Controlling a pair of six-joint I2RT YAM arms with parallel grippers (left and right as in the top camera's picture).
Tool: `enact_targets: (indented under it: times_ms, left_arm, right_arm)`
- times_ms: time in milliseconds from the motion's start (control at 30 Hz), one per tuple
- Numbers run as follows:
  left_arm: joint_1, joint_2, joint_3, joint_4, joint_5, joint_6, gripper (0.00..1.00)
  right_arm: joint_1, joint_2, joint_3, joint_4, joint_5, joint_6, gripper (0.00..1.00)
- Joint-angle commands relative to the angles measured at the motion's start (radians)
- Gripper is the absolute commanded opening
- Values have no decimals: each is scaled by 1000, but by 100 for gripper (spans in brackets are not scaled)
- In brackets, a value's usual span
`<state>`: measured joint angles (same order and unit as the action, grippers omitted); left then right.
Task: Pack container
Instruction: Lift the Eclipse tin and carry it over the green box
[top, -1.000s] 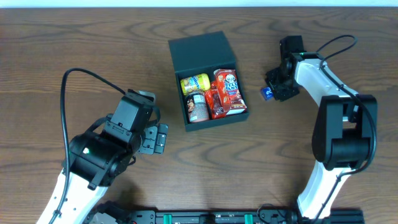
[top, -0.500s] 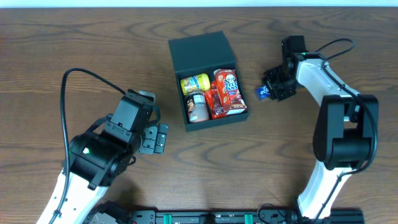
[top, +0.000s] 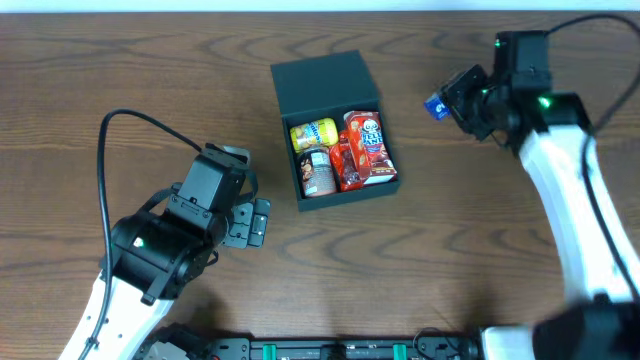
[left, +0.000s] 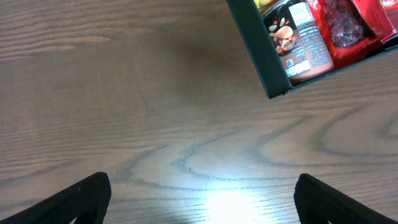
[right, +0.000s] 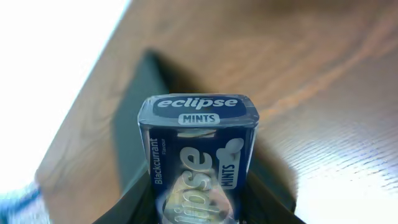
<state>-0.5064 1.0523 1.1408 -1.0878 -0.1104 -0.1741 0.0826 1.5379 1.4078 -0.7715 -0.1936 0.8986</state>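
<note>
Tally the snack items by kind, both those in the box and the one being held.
Round cans: 2, yellow can and brown can
Red packets: 2, it seems
Mint tin: 1, in right gripper
Total: 5

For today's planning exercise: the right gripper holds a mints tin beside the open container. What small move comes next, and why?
Probably carry the mints tin leftward until it is over the container. The right gripper holds it off to the container's right, and the snacks sit inside.
</note>
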Motion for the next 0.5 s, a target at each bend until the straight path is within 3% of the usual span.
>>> enact_targets:
  times_ms: [0, 167, 467]
  left_arm:
    - [3, 2, -7, 2, 8, 21, 95]
    - [3, 2, -7, 1, 8, 20, 95]
    - [3, 2, -7, 0, 15, 20, 95]
  right_arm:
    - [76, -67, 4, -36, -48, -179, 2]
    - [214, -84, 4, -79, -214, -331, 2]
    - [361, 11, 31, -122, -223, -428, 2]
